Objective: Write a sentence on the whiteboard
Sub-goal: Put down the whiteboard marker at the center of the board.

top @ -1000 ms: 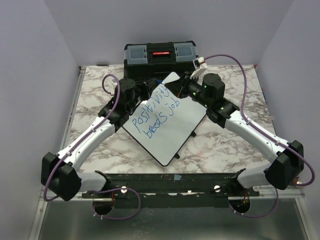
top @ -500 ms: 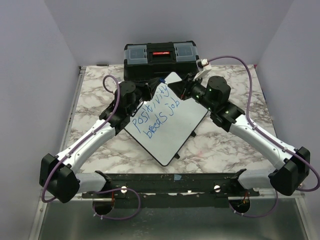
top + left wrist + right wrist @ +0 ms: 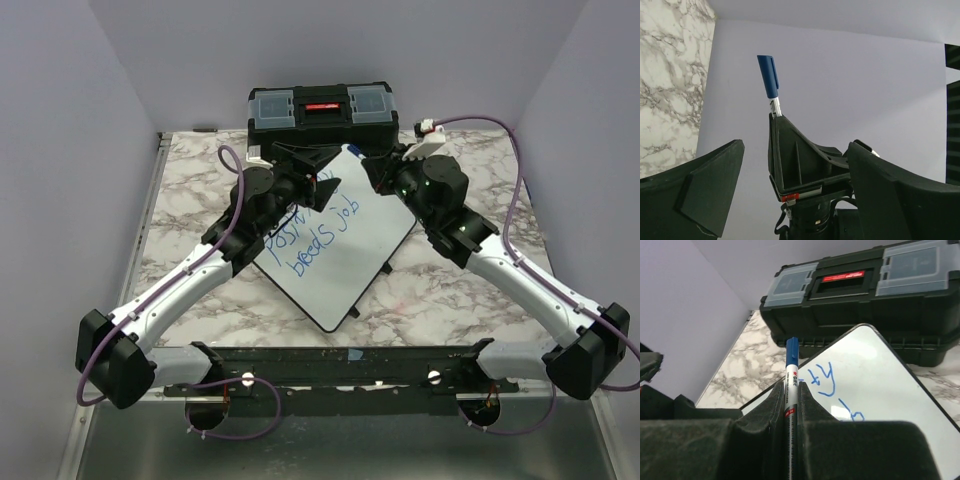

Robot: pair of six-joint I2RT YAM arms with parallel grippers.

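- Found the whiteboard [image 3: 350, 275] propped up on black supports on the marble worktop [image 3: 185, 175], about mid-worktop and turned cornerwise: one corner toward the arm bases, the opposite corner at the back.
- Read the sentence [image 3: 318, 232] in blue on the far-left part of the board, in two slanted lines. Made out "breeds job" on the lower line. Found the upper line partly covered from above by the left arm [image 3: 190, 275].
- Noted the board's long axis and both lines of writing running from near left to far right.
- Logged a black toolbox [image 3: 322, 115] with grey lid compartments directly behind the far corner and just beside it. Cannot tell whether in contact.
- Placed both sets of jaws above the far corner, between the writing and the toolbox, facing each other: left jaws over the far-left edge, right jaws over the far-right edge.
- Found right jaws narrow, clamped on a white marker [image 3: 790, 390] with its blue cap [image 3: 768, 75] on. Noted the marker lying along the jaws, capped end past the fingertips, pointing toward the left jaws.
- Found left jaws spread wide, holding nothing. Saw the capped end between the left fingers [image 3: 705, 195] in the left wrist view. Cannot tell whether inside the gap or ahead of it.
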